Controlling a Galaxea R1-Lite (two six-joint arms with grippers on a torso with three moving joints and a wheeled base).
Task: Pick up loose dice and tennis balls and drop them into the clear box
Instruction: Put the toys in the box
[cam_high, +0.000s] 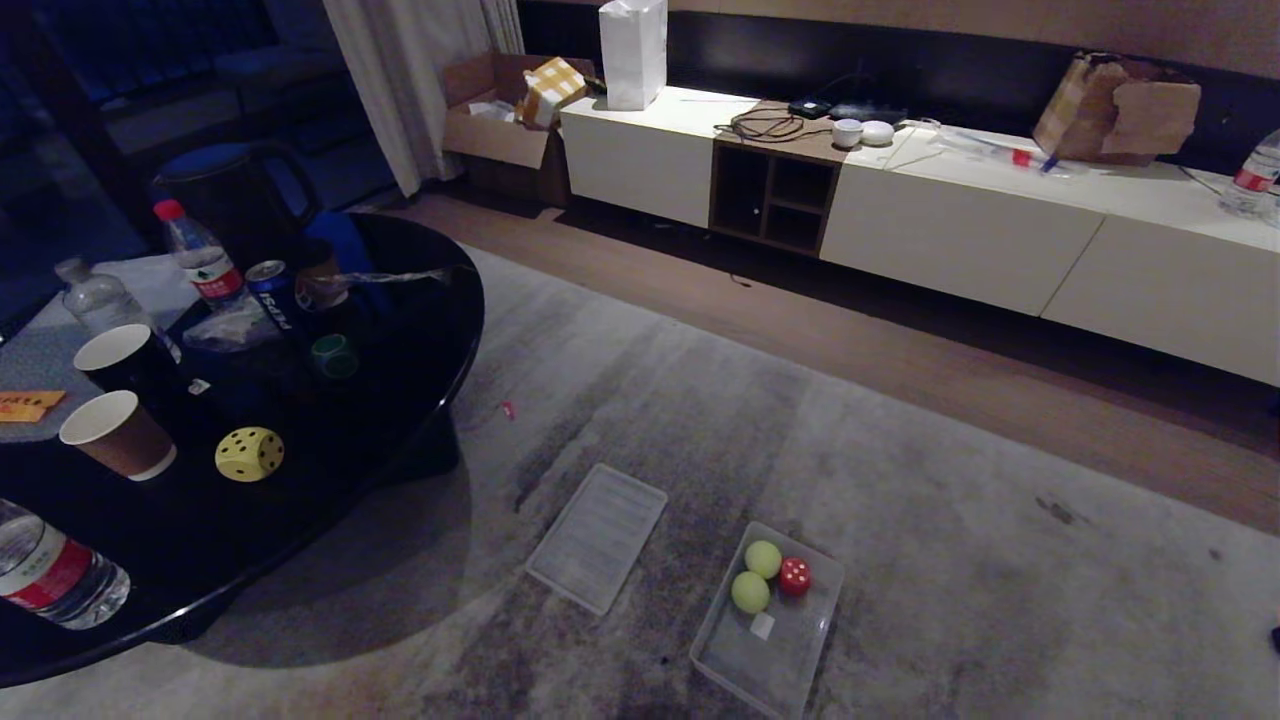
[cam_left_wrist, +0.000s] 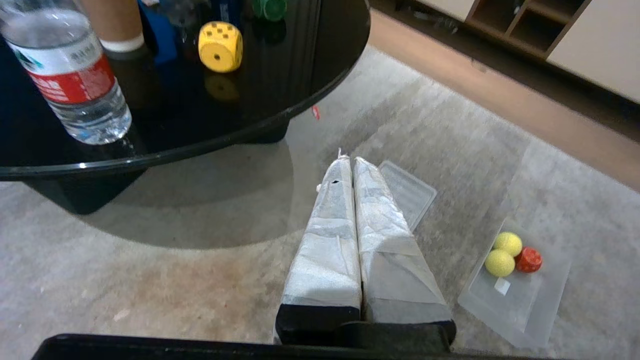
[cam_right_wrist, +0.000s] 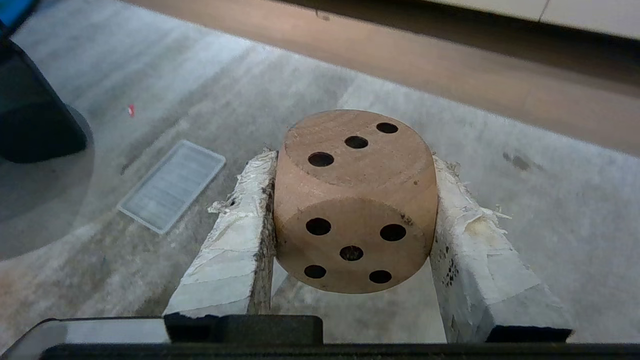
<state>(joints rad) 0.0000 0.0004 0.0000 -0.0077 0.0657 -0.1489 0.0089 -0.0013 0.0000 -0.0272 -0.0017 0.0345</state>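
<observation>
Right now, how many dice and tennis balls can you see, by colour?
Tan dice: 1, held in the right tool
Yellow dice: 1
Red dice: 1
Yellow-green tennis balls: 2
Total: 5

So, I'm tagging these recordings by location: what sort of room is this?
Probably a living room or hotel lounge: a carpet, a round black coffee table with drinks, and a long low white sideboard along the wall.

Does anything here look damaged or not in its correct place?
The lid lies on the carpet apart from the clear box. A yellow die sits among drinks on the black table. The right gripper padding is frayed.
</observation>
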